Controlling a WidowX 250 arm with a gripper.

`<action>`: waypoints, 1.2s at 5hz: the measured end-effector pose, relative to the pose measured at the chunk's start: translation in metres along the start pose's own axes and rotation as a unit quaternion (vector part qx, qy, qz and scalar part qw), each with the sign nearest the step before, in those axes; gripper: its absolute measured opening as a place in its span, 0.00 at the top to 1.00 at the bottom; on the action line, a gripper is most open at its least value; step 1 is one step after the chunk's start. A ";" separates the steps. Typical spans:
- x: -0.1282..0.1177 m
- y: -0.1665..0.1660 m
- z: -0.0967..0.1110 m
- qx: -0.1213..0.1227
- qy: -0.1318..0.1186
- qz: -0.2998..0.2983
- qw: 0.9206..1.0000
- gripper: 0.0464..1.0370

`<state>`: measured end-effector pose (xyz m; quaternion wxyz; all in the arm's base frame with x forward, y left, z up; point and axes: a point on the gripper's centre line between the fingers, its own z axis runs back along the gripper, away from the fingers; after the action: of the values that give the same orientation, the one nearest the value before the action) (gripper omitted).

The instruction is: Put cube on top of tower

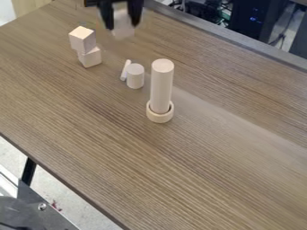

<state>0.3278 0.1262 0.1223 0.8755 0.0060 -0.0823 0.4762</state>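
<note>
Gripper at the top of the camera view, above the table; fingers closed on a pale cube, one on each side, its lower part projecting below the fingertips. Tower to the left of and below the gripper in the view: upper block sits on lower block, slightly offset. Below the gripper, a short upright cylinder with a thin rod just beside it. Further below and right of the gripper, a tall cylinder stands upright inside a ring
</note>
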 end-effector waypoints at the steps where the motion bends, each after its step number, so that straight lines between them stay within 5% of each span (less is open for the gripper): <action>1: 0.011 0.005 0.007 -0.010 -0.004 0.010 1.000 0.50; 6: 0.039 0.031 -0.002 0.011 0.000 0.039 0.999 0.50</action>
<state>0.3233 0.1757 0.1240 0.8558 0.0127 -0.0775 0.5113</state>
